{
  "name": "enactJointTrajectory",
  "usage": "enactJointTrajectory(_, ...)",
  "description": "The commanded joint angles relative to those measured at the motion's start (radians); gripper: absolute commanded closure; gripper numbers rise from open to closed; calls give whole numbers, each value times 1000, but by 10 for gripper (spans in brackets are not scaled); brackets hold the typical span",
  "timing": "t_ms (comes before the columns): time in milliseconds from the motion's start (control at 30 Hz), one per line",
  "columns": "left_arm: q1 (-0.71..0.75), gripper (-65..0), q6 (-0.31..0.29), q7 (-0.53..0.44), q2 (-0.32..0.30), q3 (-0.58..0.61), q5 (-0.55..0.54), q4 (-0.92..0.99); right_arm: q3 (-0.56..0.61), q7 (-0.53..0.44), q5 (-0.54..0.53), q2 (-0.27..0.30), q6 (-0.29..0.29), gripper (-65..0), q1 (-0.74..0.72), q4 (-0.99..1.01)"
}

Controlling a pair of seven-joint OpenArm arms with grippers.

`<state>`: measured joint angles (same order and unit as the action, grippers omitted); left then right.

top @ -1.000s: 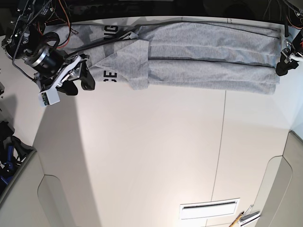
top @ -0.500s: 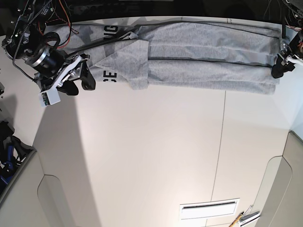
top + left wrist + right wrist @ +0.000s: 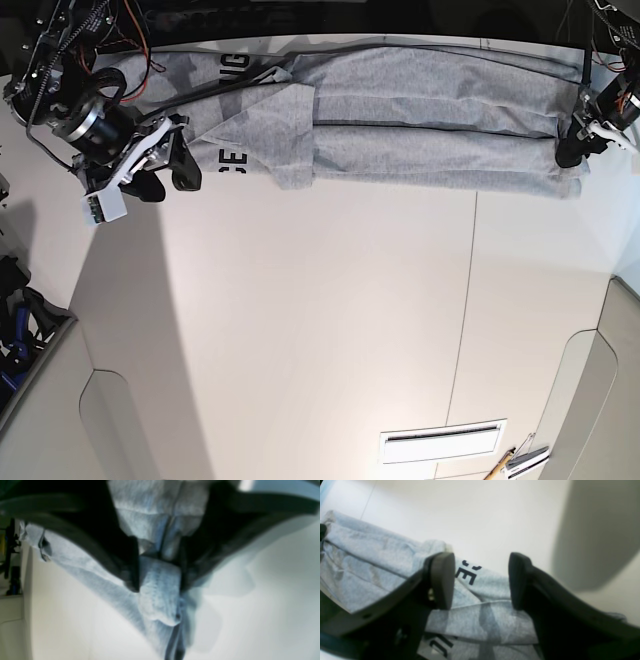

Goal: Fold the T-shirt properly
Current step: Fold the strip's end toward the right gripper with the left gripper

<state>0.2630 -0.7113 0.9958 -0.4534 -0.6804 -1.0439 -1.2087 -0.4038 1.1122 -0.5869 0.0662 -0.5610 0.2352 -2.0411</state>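
The heather-grey T-shirt [image 3: 430,120] lies along the table's far edge as a long band, with a flap showing black letters [image 3: 232,158] at its left end. My left gripper [image 3: 568,152] sits at the shirt's right end. In the left wrist view its fingers [image 3: 132,580] pinch a bunched fold of the grey T-shirt [image 3: 160,597]. My right gripper [image 3: 170,170] hovers just left of the lettered flap. In the right wrist view the right gripper [image 3: 480,580] is open, with nothing between its pads and the lettered T-shirt [image 3: 382,555] below it.
The white table [image 3: 300,320] has a seam [image 3: 465,300] running front to back. A slotted vent [image 3: 442,440] and a small tool [image 3: 515,462] lie near the front. Dark gear [image 3: 20,320] sits off the left edge.
My left gripper slid left onto the shirt's right end and closed on the cloth, drawing that edge slightly inward. The right arm has not moved.
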Motion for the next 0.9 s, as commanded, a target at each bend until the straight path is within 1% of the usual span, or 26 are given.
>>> enactJointTrajectory(0,6,-154,13,33,-13,-8,21,-3,-2,-19,-19,5,-4,-338,-7,-18)
enactJointTrajectory(200,6,0,13,34,-13,-45,-80,-13,-2,-20,-3,5,-3,-338,-7,-18)
enactJointTrajectory(267,6,0,13,54,-12,-56,-125,-31,-2,-20,7,5,-3,-338,-7,-18)
enactJointTrajectory(367,6,0,13,114,-12,-67,-217,-82,-2,-20,39,5,-3,-338,-7,-18)
enactJointTrajectory(433,6,0,13,157,-12,-69,-283,-132,-7,-20,66,6,-3,-338,-7,-18)
enactJointTrajectory(533,6,0,13,216,1,-71,-349,-225,-35,-20,80,6,0,-338,-7,-18)
enactJointTrajectory(600,6,0,13,257,25,-71,-384,-294,-69,-20,79,6,0,-338,-7,-18)
enactJointTrajectory(700,16,0,13,306,79,-71,-438,-383,-132,-20,79,6,0,-338,-7,-18)
enactJointTrajectory(867,91,0,13,311,169,-38,-440,-493,-246,-20,77,14,15,-338,-7,-18)
